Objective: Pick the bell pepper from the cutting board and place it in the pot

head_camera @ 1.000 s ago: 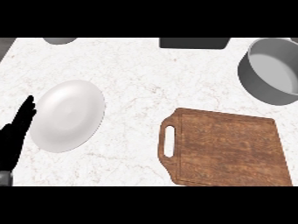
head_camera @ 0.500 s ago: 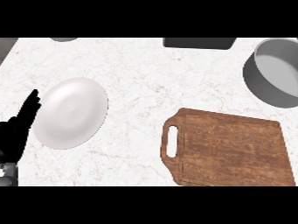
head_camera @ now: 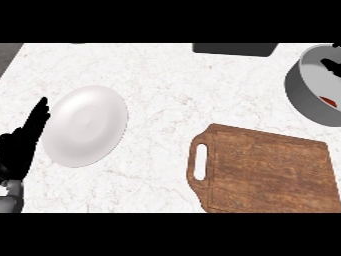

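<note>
Right robot hand (head_camera: 340, 67): absent from view a second ago, a sliver at the right edge half a second ago, now my dark fingers hang over the pot (head_camera: 309, 102) at the upper right.
Bell pepper (head_camera: 329, 101): a small red patch now shows inside the pot, below my fingers; none showed earlier.
Left robot hand (head_camera: 19, 147): sits slightly higher than a second ago.
View: pot, plate and cutting board (head_camera: 272, 172) all lie a little differently in the frame.
</note>
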You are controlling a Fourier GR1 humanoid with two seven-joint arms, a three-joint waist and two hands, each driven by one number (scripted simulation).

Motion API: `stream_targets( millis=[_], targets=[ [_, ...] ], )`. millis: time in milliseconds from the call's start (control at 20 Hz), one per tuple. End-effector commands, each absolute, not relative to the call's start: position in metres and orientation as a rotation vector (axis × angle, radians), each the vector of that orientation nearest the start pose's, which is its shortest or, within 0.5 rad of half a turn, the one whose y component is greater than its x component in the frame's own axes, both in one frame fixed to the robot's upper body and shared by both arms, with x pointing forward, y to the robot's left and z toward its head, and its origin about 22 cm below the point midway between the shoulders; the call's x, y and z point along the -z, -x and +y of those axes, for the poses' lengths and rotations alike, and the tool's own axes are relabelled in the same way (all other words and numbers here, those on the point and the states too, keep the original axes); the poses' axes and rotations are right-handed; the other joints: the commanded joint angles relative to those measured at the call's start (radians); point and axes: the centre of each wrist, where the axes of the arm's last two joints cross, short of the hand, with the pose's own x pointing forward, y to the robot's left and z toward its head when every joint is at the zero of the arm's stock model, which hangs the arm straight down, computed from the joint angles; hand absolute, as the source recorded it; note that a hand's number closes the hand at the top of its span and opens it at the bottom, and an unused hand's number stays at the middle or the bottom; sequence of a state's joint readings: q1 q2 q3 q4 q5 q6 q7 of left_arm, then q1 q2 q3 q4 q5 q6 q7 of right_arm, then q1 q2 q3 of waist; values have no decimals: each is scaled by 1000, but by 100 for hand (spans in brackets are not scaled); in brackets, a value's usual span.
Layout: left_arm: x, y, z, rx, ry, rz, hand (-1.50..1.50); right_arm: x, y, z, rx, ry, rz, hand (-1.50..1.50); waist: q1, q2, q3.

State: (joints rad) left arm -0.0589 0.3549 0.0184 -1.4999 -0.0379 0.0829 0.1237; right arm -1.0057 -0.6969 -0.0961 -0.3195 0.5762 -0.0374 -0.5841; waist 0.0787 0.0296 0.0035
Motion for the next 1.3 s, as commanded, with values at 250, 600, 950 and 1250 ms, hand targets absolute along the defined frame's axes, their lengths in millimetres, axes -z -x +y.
stream_targets(
  millis=[250,600,950,1250],
  targets=[
    [-26,-244,320,202,-381,-1436,0,-150,-422,-414,-799,696,-1697,-150,13,0,1],
    [-15,-243,311,196,-410,-1419,0,-164,-427,-412,-384,450,-2015,-150,-10,-6,2],
    [-18,-249,314,188,-396,-1421,0,-181,-402,-460,-293,265,-1954,-150,-25,-6,0],
    [-34,-254,318,183,-395,-1425,0,-171,-375,-494,-258,188,-1927,-150,-23,-3,2]
  ],
)
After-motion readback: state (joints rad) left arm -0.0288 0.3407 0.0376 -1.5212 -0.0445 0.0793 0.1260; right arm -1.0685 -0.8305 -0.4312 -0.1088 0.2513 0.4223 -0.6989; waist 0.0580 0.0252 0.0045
